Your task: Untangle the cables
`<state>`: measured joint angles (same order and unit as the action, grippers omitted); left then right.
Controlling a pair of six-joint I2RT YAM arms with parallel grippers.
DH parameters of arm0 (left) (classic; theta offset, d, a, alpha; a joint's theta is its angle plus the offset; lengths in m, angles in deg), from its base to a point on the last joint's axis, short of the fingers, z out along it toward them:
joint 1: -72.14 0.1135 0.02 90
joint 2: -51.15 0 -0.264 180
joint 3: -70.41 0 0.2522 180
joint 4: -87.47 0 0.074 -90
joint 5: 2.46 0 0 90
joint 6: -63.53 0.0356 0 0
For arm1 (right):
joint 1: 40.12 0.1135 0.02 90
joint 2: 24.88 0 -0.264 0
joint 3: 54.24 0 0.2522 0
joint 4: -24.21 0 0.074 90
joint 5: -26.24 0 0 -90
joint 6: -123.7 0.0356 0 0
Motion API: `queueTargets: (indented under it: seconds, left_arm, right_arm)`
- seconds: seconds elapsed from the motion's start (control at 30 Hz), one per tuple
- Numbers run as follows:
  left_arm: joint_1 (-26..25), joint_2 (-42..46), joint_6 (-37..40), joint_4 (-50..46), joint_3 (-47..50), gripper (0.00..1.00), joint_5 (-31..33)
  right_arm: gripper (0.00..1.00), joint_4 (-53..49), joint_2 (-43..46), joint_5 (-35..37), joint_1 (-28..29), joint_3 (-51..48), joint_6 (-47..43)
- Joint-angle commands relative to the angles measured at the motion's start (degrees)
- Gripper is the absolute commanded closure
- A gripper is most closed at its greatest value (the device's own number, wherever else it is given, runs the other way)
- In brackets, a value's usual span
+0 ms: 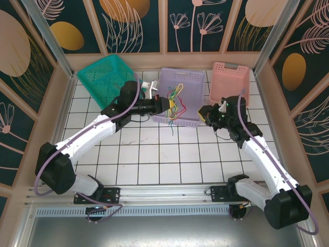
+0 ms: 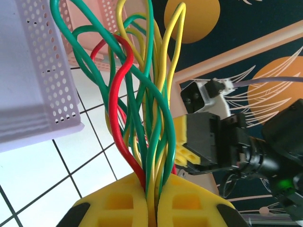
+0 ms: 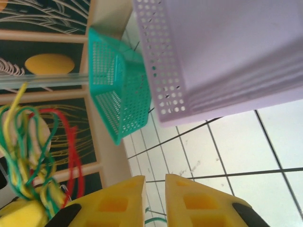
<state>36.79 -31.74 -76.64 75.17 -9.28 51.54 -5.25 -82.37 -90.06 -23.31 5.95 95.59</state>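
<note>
The cables [image 2: 142, 94] are a bunch of red, green and yellow wires looped together. My left gripper [image 2: 154, 191] is shut on their lower ends, and the loops fan away from its yellow fingers. From above, the left gripper [image 1: 167, 105] holds the cables [image 1: 175, 102] over the front of the purple basket [image 1: 198, 77]. My right gripper [image 1: 201, 116] sits just right of that basket's front corner. In the right wrist view the right gripper [image 3: 155, 182] stands open by a narrow gap with nothing between its fingers, and the cables [image 3: 28, 142] hang off to its left.
A green basket [image 1: 100, 74] stands at the back left and a pink basket [image 1: 231, 77] at the back right, both standing on the floor near the wall. The purple basket's wall [image 3: 222, 52] is below the right gripper. White tiled floor lies in front of the baskets.
</note>
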Motion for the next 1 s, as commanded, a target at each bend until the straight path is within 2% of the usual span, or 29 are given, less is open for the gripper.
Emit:
queueTargets:
  seconds: [0.0,0.1,0.23,0.33,0.43,0.57,0.67,0.8,0.97]
  left_arm:
    - [0.1,-0.4,1.6,1.9,-1.4,1.00,-4.6]
    - [0.2,-1.3,3.9,-0.5,-3.1,1.00,-7.6]
    - [0.2,-2.6,10.2,-6.2,-5.1,1.00,-12.3]
    - [0.2,-2.6,12.4,-7.6,-4.9,1.00,-12.1]
    - [0.1,-2.9,12.0,-6.7,-4.3,1.00,-11.5]
    - [0.3,-3.7,10.7,-6.1,-5.5,1.00,-8.8]
    - [0.3,-4.6,8.1,-4.2,-5.8,1.00,-8.0]
    - [0.2,-5.2,4.2,-1.9,-5.9,1.00,-7.0]
    - [0.3,-6.4,-1.3,2.6,-6.5,1.00,-7.4]
  right_arm:
    - [0.82,2.1,1.2,1.3,-0.2,-0.4,1.4]
    - [0.80,2.3,1.1,0.8,-0.3,0.9,-1.2]
    - [0.67,1.3,0.2,-0.6,-0.3,6.2,-11.9]
    - [0.65,0.1,-2.0,-4.8,-1.1,8.5,-17.4]
    - [0.70,4.7,-4.3,-12.5,-0.5,7.1,-13.7]
    - [0.76,6.3,-0.7,-12.1,2.3,3.2,-10.2]
    - [0.76,5.6,2.4,-12.9,2.5,-0.1,-9.5]
    - [0.74,12.9,6.1,-16.4,2.6,-5.6,-3.4]
    - [0.73,20.8,6.8,-16.7,3.0,-9.3,3.6]
